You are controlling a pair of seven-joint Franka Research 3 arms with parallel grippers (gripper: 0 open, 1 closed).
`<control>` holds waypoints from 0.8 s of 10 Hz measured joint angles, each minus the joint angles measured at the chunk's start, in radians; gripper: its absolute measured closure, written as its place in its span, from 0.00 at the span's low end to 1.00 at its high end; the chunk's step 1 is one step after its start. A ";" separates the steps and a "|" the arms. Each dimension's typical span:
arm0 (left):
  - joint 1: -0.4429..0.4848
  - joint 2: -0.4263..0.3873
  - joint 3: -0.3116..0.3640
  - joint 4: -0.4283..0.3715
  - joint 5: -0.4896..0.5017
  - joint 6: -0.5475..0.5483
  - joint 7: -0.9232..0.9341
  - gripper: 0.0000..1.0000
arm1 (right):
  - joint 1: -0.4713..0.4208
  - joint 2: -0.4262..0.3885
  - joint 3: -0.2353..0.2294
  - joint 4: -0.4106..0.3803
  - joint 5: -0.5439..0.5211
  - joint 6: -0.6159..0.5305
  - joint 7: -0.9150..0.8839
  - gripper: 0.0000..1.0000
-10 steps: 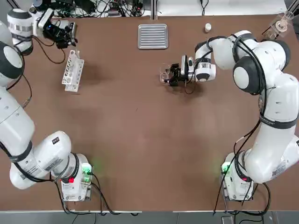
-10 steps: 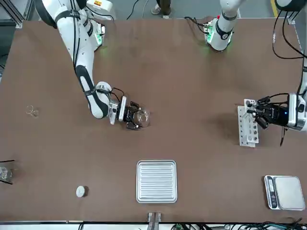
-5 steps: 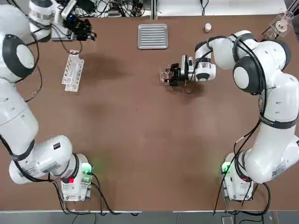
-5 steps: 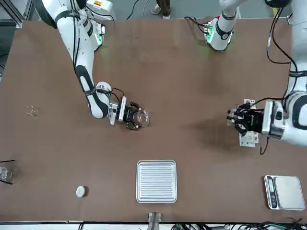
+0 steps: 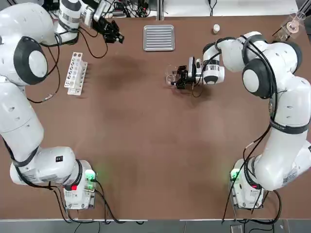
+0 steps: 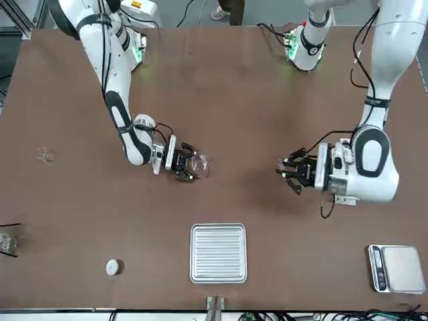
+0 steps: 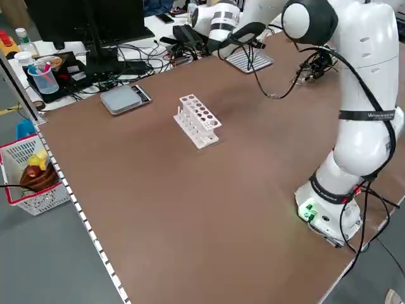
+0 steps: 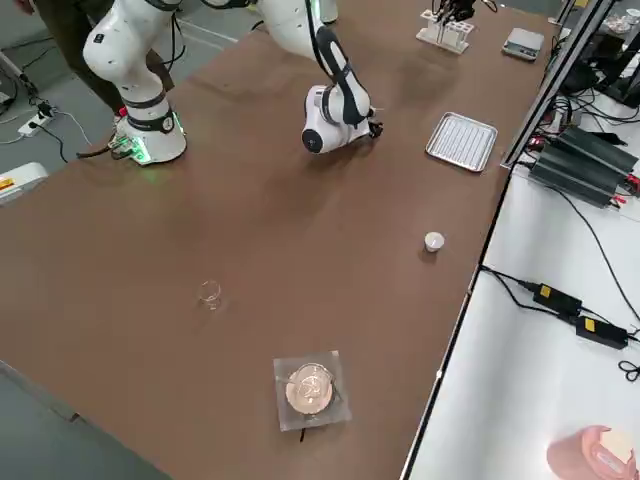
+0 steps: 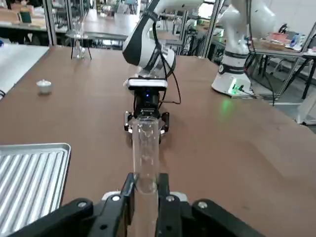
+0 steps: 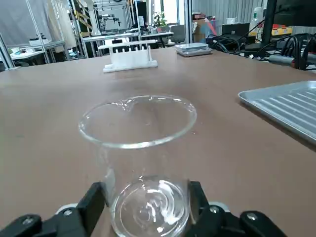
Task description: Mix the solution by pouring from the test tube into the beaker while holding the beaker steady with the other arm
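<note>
Right gripper [image 5: 176, 77] has its jaws clamped around the beaker [image 10: 139, 163], which is standing mid-bench. Left gripper [image 6: 286, 170] is up in the air, jaws pinching a clear test tube [image 9: 146, 155] aimed toward the beaker.

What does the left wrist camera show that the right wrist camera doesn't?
Only the left wrist view shows the left gripper shut on a clear test tube, with the right arm beyond it. Only the right wrist view shows the white test tube rack, a scale, and the right gripper around the beaker, seen close up. Both show the brown table and the ribbed metal tray.
</note>
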 joint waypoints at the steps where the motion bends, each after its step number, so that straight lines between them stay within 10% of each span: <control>1: -0.031 -0.012 0.000 -0.012 -0.013 0.049 -0.023 0.78 | 0.000 0.000 0.001 0.000 0.005 0.003 0.000 0.24; 8: -0.243 -0.017 0.010 -0.028 -0.094 0.333 -0.152 0.78 | 0.000 0.000 0.006 -0.003 0.022 0.018 0.002 0.24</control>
